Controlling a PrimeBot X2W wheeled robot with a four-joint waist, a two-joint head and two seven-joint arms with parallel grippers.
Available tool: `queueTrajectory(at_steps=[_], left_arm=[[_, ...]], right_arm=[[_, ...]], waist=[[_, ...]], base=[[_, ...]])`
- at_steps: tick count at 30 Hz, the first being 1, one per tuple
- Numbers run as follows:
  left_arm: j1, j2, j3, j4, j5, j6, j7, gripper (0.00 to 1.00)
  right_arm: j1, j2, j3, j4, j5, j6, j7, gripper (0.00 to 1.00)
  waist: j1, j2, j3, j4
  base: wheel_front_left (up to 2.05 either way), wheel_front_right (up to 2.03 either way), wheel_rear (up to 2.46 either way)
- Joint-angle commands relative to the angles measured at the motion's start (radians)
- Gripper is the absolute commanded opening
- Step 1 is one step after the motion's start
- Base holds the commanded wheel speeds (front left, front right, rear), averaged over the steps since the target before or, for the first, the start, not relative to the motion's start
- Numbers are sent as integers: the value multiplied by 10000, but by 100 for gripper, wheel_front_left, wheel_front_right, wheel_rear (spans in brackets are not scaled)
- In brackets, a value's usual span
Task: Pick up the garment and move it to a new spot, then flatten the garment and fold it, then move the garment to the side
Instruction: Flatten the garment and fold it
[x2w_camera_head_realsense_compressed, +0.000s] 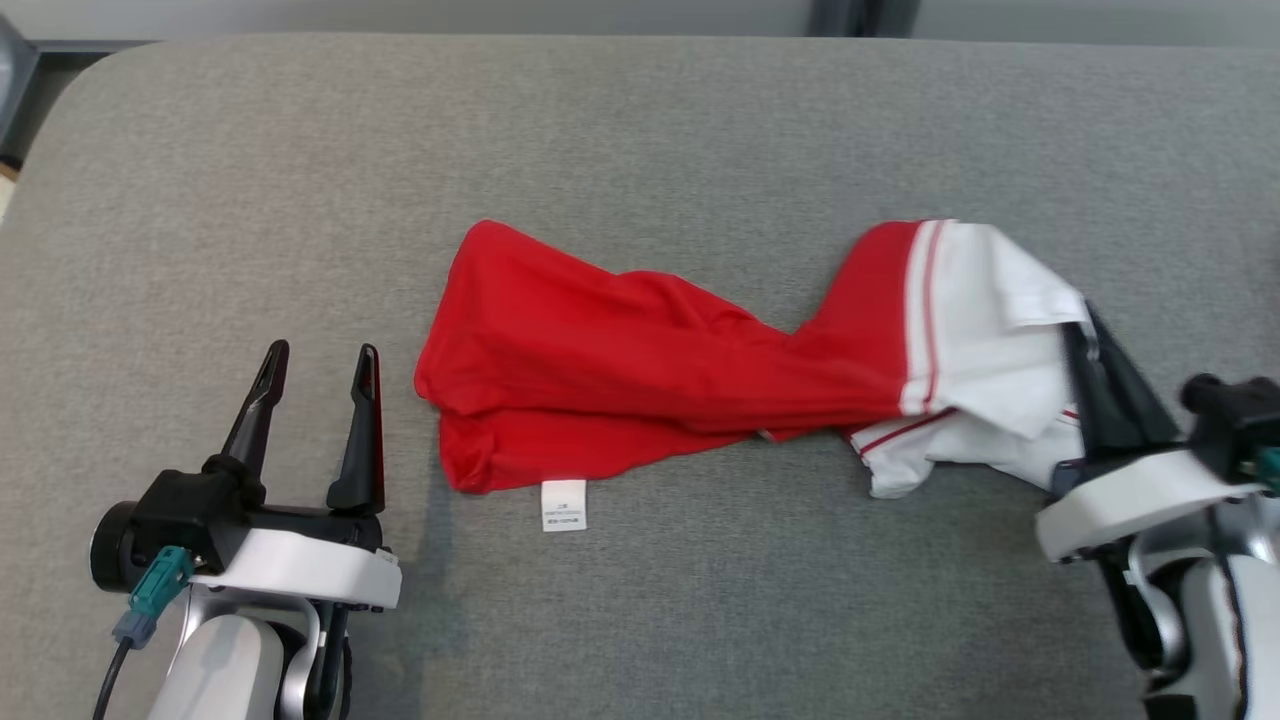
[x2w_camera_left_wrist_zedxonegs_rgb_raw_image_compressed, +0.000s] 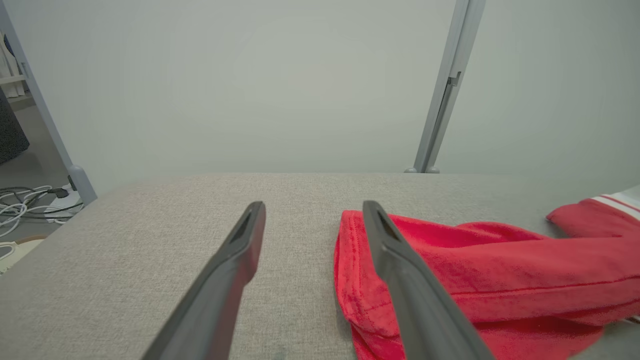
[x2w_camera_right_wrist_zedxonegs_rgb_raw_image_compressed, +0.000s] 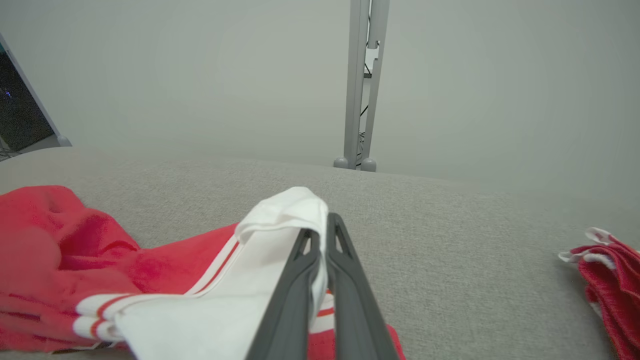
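Right gripper (x2w_camera_head_realsense_compressed: 1080, 330) is clamped on the white striped end (x2w_camera_head_realsense_compressed: 990, 310) of the garment (x2w_camera_head_realsense_compressed: 650, 380). In the right wrist view a fold of white cloth is pinched between the closed fingers (x2w_camera_right_wrist_zedxonegs_rgb_raw_image_compressed: 300, 280).

From there the garment runs leftward as a twisted rope. Its long axis lies across the grey padded surface (x2w_camera_head_realsense_compressed: 640, 150), and it sits flat except at the pinched end.

The red hem end finishes just beside the left gripper (x2w_camera_head_realsense_compressed: 323, 352), on its inboard side. That gripper's jaws are wide apart and hold nothing.

Judgement: the left arm is nearer the free end, so a short inward reach would get a second grip.
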Motion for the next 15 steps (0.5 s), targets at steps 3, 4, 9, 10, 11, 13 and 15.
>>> queueTrajectory(at_steps=[3,4,9,10,11,13,15], left_arm=[[-105,89,33,12,88,-50,-12,100],[-120,103,42,17,100,-60,-11,100],[-226,145,-17,48,105,-108,-11,100],[-241,154,-33,52,112,-114,-11,100],[-247,163,-44,60,120,-113,-11,100],[-249,167,-61,68,122,-118,-11,100],[-236,183,-72,67,123,-89,-12,100]], right_arm=[[449,207,-1123,-316,147,1,-185,0],[538,245,-1418,-345,195,1,-225,0],[1001,455,-2572,59,627,1,-339,0],[1035,470,-2693,263,694,1,-393,0],[1078,489,-2773,536,839,1,-427,0],[1079,506,-2774,795,993,1,-539,0],[1020,506,-2712,1433,1238,-1,-683,0]], waist=[[0,0,7,-411],[0,0,13,-481],[0,0,68,-683],[0,0,88,-712],[0,0,101,-738],[0,0,108,-756],[0,0,123,-812]], base=[[0,0,0],[0,0,0],[0,0,0],[0,0,0],[0,0,0],[0,0,0],[0,0,0]])
